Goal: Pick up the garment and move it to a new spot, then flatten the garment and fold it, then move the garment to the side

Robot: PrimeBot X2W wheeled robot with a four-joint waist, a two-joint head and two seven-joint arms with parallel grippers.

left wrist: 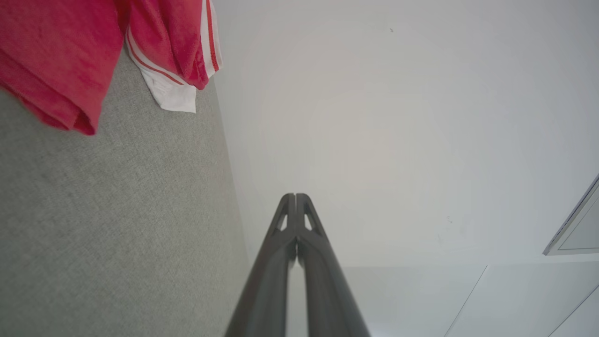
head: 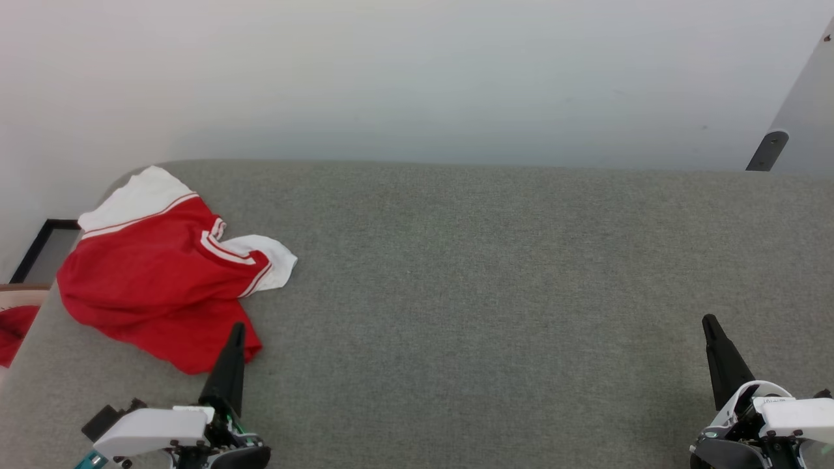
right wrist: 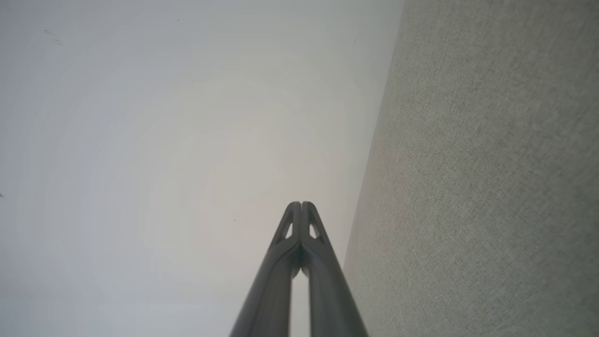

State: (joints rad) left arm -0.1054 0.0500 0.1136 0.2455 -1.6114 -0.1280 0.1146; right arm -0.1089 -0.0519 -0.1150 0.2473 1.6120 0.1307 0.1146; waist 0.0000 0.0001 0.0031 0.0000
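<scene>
item: garment (head: 153, 273), crumpled at table corner (head: 456, 273); my left gripper (head: 238, 329) and right gripper (head: 709, 322) pinched closed, empty; risk i see: snagging one layer, dragging it overboard.

Of the garment (head: 150, 280): bright red, soft, much creased. Lies crumpled in a loose heap at the far left end of the grey counter (head: 488, 293), reaching its left edge. Shows one broad white sleeve end at the far corner, bordered by thin red-and-white stripes, and a second striped white sleeve end poking out to the right. Bunches into rolled folds along the near hem, clear in the left wrist view.
</scene>
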